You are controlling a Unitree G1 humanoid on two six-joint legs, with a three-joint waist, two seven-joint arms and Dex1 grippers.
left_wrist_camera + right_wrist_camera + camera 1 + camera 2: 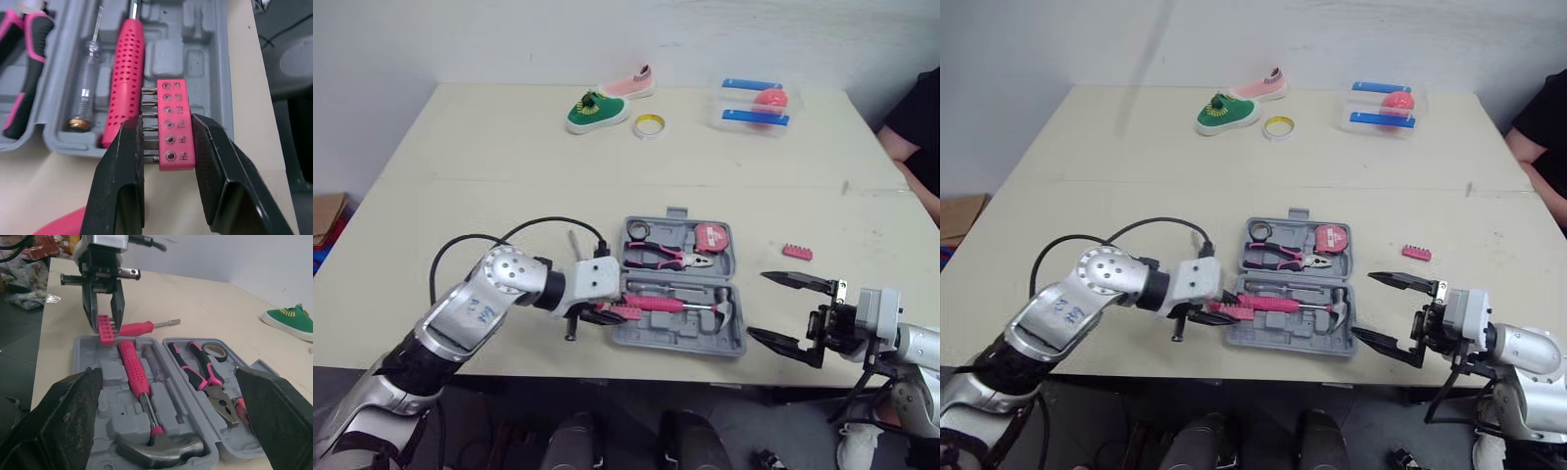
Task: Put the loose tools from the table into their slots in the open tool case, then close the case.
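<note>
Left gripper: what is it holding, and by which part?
The left gripper is shut on the pink bit holder, its fingers pinching the two long sides near one end. The right gripper is open and empty.

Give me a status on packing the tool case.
Done: hammer, pliers and tape measure sit in the case. In hand: the left gripper holds a bit holder over the case's edge; the right gripper is open, empty. Left: the second bit holder and the screwdriver lie on the table, and the case is open.
</note>
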